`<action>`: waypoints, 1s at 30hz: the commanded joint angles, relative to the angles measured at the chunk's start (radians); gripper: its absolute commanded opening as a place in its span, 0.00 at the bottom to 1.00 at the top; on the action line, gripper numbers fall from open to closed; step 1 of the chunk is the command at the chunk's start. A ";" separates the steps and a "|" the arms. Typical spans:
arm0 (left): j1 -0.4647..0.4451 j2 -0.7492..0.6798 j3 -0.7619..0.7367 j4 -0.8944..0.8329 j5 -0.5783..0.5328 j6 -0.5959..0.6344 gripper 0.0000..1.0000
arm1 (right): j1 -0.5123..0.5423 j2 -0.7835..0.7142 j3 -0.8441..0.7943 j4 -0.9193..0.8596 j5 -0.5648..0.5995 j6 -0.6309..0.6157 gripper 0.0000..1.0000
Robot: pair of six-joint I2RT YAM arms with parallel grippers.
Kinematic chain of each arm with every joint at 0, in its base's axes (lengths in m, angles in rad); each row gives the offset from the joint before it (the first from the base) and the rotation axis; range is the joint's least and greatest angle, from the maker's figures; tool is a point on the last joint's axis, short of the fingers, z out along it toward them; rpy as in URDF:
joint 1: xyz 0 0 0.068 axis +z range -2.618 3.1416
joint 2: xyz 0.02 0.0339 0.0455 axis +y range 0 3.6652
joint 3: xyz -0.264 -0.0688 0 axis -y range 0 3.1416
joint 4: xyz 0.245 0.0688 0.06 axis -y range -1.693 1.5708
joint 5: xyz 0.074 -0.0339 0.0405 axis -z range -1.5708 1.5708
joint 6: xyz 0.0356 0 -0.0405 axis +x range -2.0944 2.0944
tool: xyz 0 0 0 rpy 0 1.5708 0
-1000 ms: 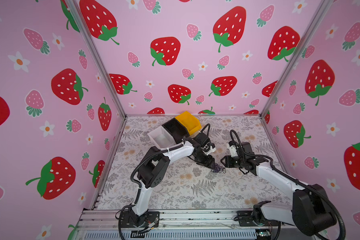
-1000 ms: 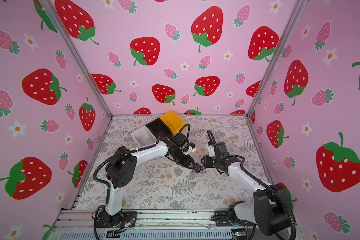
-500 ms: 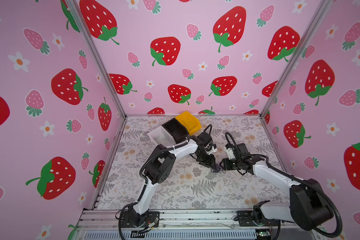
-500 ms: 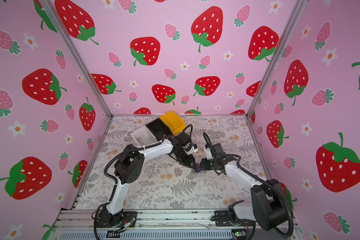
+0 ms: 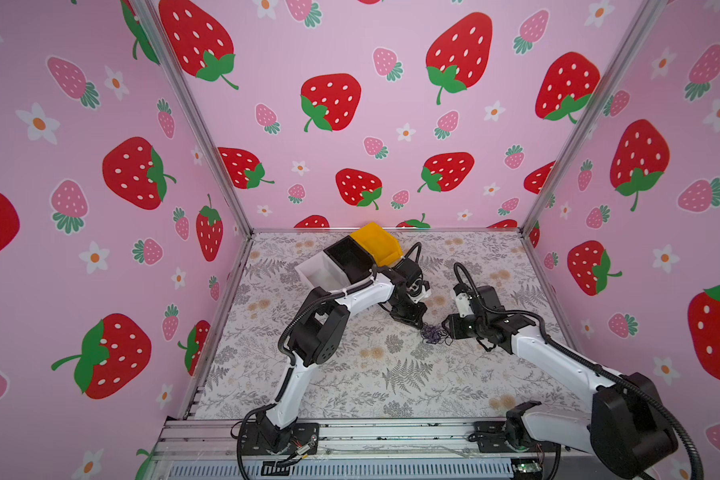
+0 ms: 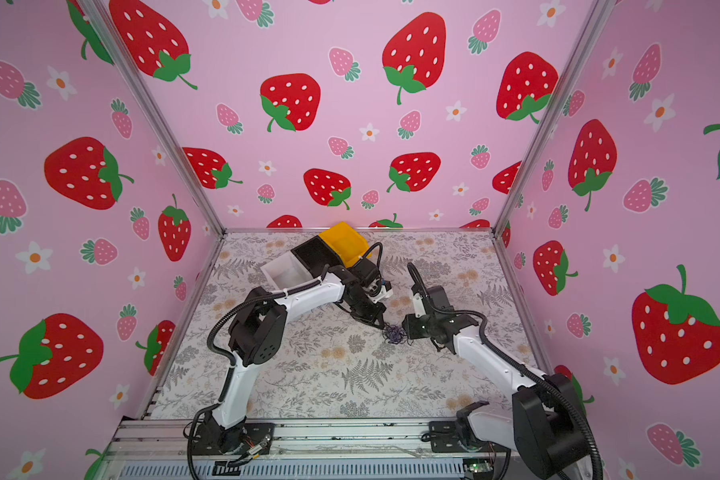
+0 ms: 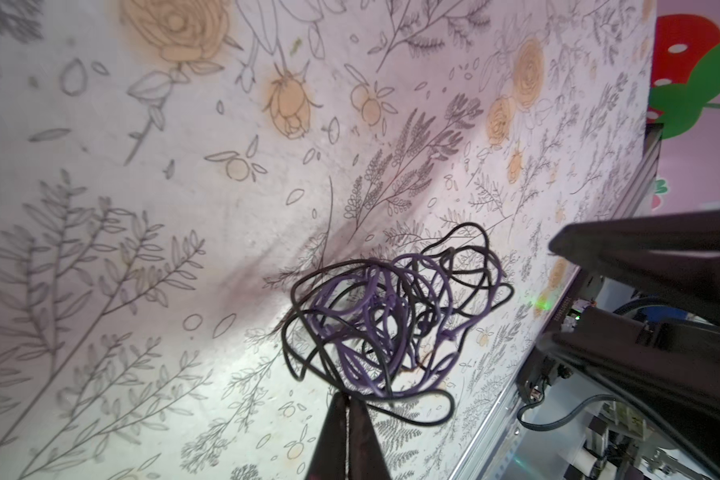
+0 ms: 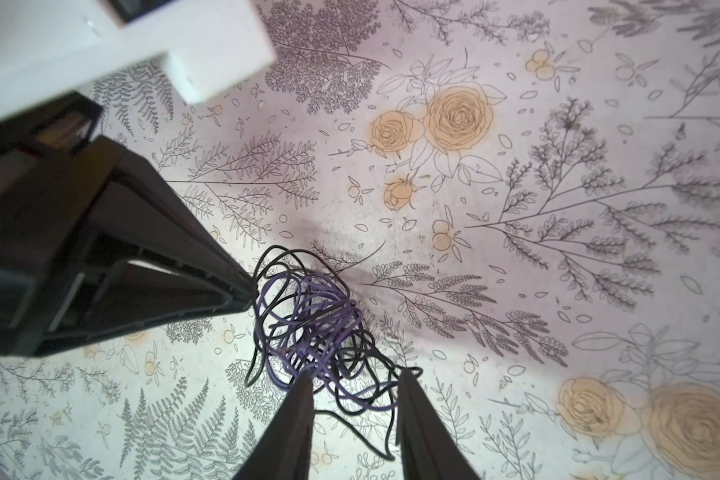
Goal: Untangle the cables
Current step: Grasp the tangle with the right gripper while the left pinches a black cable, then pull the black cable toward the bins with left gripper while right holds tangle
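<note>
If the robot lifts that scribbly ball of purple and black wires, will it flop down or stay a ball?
It probably stays a springy ball: the tangle of thin purple and black wires holds raised loops off the flowery mat. It is likely very light, since the strands are thin with air between. Its trailing strands would probably dangle and snag.

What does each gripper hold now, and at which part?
The left gripper is shut on the cables at the tangle's edge. The right gripper stands open astride some strands, holding nothing.

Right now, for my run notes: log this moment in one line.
left gripper: shut on cables | right gripper: open, astride cables | cables: tangled, between grippers
</note>
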 commanded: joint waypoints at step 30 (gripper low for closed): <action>0.044 -0.268 -0.098 -0.084 -0.068 0.170 0.00 | 0.036 0.208 -0.013 0.178 0.033 -0.138 0.47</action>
